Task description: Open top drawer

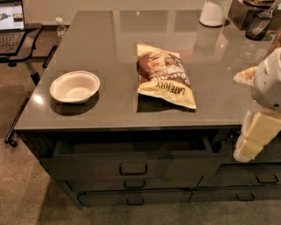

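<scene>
The top drawer is a very wide dark grey front just under the counter. It stands pulled out a short way, and a strip of dark interior shows behind it. Its small rectangular loop pull sits at the centre. My gripper is the cream end of the arm at the right edge of the view. It hangs in front of the counter's front edge, just past the drawer's right end and apart from the pull.
On the grey counter lie a white bowl at the left and a chip bag in the middle. A white container stands at the back. Slimmer drawers lie below. A laptop stand is at the far left.
</scene>
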Robot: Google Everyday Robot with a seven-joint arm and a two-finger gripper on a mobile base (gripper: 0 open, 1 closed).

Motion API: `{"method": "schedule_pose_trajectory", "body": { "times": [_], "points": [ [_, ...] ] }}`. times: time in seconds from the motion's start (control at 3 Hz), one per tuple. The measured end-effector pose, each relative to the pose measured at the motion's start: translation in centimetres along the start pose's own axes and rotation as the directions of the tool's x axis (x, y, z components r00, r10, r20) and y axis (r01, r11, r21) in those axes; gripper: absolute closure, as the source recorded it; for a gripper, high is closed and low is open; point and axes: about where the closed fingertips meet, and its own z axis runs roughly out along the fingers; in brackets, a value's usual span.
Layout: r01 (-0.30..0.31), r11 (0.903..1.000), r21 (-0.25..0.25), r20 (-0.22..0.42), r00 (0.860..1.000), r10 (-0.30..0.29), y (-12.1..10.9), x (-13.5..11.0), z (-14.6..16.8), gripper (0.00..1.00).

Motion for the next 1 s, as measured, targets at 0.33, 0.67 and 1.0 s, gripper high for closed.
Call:
{"method": "schedule_pose_trajectory", "body": {
  "times": [0.33,0.67,1.0],
  "points": [
    [-0.015,0.9986,-0.05,0.016,1.0,0.015,2.1,0.9,1.9,0.0],
    [-0.033,0.9919,-0.122,0.046,0.998,0.039,4.1,1.1,3.5,0.0],
    [-0.033,0.9919,-0.122,0.046,0.998,0.039,4.1,1.1,3.5,0.0]
  ]
}}
